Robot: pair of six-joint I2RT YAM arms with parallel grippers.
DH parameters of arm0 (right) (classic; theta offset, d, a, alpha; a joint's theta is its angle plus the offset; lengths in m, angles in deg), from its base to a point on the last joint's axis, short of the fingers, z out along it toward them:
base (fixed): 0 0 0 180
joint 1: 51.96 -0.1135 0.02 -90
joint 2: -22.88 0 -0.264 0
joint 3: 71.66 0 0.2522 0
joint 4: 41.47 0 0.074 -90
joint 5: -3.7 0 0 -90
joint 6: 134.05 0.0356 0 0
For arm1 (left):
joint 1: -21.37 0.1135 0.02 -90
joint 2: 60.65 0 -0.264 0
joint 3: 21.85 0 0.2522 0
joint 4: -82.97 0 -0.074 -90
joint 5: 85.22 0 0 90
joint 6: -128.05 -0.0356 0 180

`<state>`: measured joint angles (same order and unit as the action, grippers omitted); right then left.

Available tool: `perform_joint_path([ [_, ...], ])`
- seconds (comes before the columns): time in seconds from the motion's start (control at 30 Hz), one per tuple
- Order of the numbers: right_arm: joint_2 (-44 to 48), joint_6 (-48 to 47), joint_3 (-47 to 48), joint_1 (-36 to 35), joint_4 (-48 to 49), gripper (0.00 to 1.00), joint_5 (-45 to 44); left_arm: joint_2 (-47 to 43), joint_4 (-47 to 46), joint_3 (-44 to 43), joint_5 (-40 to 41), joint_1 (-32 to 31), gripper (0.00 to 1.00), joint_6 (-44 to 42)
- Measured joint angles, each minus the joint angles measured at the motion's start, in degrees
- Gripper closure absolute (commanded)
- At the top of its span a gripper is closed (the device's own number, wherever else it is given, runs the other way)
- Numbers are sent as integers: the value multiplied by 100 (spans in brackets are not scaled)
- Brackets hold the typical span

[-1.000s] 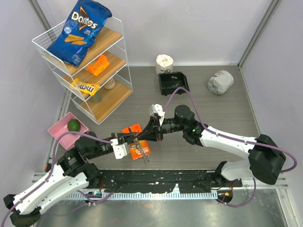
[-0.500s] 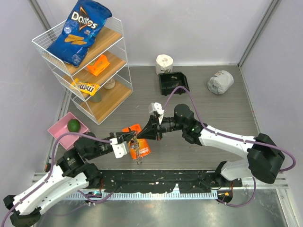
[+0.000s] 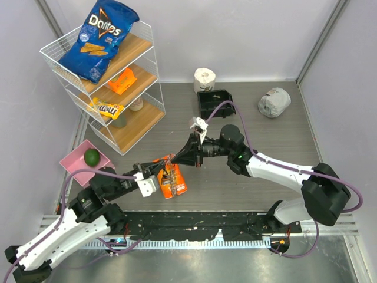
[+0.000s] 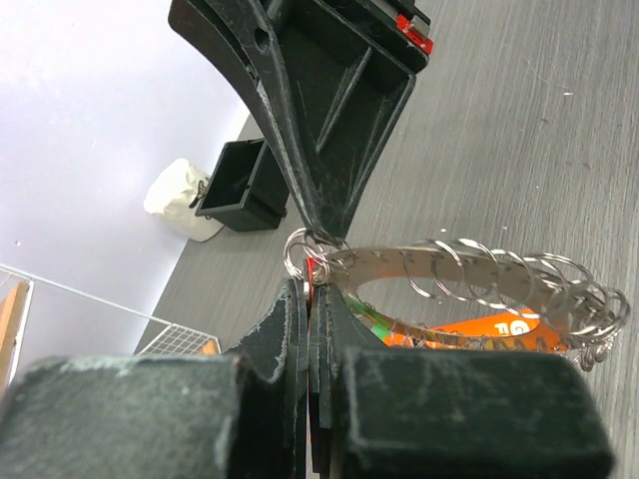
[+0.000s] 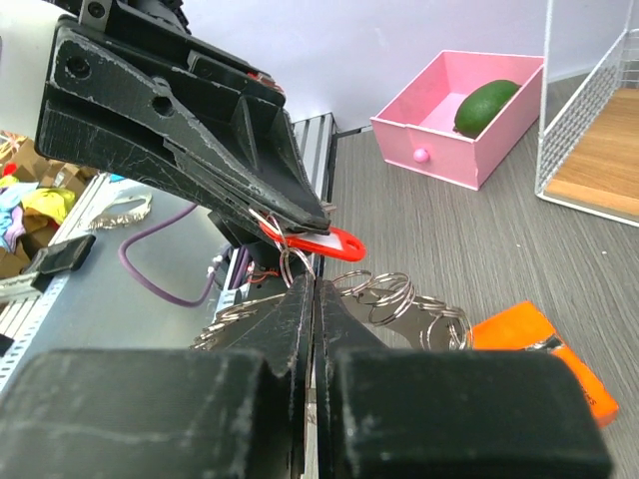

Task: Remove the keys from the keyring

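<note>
silvery keyring [image 4: 384, 261], red-headed key [image 5: 290, 239], orange packet [image 3: 174, 186], pink tray [image 5: 439, 150], green fruit [image 5: 486, 103].

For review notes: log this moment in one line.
left tool shut on red-headed key; right tool shut on keyring; keyring between both tools

"Doritos" is printed on the blue chip bag [image 3: 97, 38], "m&m's" on the yellow packet [image 3: 106, 108].

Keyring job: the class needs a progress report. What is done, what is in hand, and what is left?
Done: nothing that shows; I see no key lying loose. In hand: the left gripper is shut on the red-tagged key and the right gripper on the keyring beside it, holding them above the orange packet. Left: all the removal, since the keys seem to be on the ring.
</note>
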<state>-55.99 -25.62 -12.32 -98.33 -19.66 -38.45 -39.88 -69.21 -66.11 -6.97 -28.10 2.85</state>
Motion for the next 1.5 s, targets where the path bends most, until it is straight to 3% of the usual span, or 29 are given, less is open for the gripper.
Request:
perform_joint_path([
  [0.17,17,627,-369,308,682,95,24,304,-50,0,-50,0,100,-28],
  [0.2,17,748,-446,361,780,79,26,361,-52,-2,-57,0,100,-33],
  [0.27,17,848,-529,422,855,58,37,459,-52,-7,-74,0,100,-46],
  [0.3,17,874,-562,457,916,57,26,485,-28,-7,-83,0,100,-48],
  [0.63,463,584,-901,599,1331,55,28,348,68,-11,-385,0,100,-94],
  [0.87,514,258,-925,361,1458,60,302,260,63,-11,-776,0,100,-107],
  [1.2,466,-1038,-411,-315,-90,60,323,186,42,-11,-1008,0,100,-107],
  [1.5,382,-1419,-264,-385,-544,60,348,164,87,-11,-1056,0,100,-105],
])
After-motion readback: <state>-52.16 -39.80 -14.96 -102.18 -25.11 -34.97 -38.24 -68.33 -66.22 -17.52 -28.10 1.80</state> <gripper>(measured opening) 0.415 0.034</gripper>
